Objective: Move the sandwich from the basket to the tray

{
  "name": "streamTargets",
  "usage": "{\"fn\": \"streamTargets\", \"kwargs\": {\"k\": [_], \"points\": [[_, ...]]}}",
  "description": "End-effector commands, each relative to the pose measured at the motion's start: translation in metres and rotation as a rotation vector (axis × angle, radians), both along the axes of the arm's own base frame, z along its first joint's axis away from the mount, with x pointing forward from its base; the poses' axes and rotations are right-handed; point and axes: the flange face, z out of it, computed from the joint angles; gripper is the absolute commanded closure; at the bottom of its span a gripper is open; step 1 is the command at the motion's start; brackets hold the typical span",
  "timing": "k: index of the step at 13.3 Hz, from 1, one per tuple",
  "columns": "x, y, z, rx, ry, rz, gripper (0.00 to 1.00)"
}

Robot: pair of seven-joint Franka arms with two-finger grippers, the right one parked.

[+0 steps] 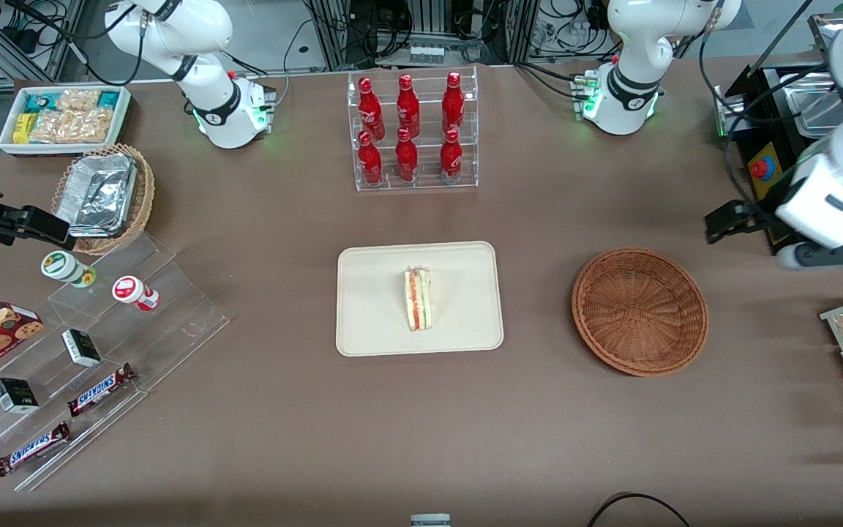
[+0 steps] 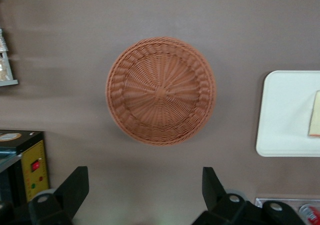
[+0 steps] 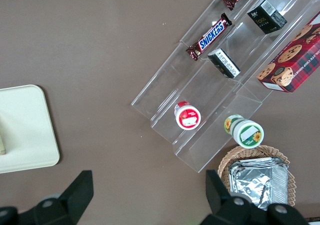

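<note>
Sandwich (image 1: 418,298): you'll find it lying on the tray (image 1: 370,322), centre of the front view, filling edge up; red and green layers show along it

Tray: cream, flat on the table (image 1: 304,439), centre of the front frame; nothing else on it

Basket (image 1: 639,311): reddish-brown wicker, right of centre in the front view, well apart from the tray; nothing in it in either the front or left wrist view

End effector (image 2: 145,187): yours is up at the right edge of the front view, raised above the table beside the basket, toward the working arm's end; fingers (image 2: 75,187) spread wide with nothing between them

Step in hand: by my reading the placing is done, since the sandwich sits inside the tray rim and the end effector is off it

Next move: little is called for; hold the arm clear of the basket and tray, or park it. No regrasp looks needed unless you want the wedge squared up

Watch: the sandwich rests on a narrow edge, so I'd judge that a knock to the tray could tip it

Elsewhere: bottle rack (image 1: 412,132) above the tray in the front frame, not in play
</note>
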Motion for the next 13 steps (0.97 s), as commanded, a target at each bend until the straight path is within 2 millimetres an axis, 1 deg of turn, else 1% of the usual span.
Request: {"fn": "streamTargets", "kwargs": {"k": [1, 3, 5, 6, 8, 10, 12, 13], "points": [[-0.024, 0.004, 0.004, -0.013, 0.004, -0.030, 0.00], [-0.030, 0.005, 0.013, -0.012, -0.005, -0.028, 0.00], [-0.041, 0.009, 0.013, -0.012, -0.007, -0.022, 0.00], [-0.048, 0.007, 0.011, -0.015, -0.006, -0.026, 0.00], [-0.047, 0.006, 0.013, -0.017, -0.019, -0.026, 0.00], [-0.043, 0.004, 0.021, -0.024, -0.030, 0.007, 0.00], [-0.043, 0.004, 0.033, -0.026, -0.052, -0.005, 0.00], [-0.043, 0.007, 0.035, -0.020, -0.055, -0.005, 0.00]]}}
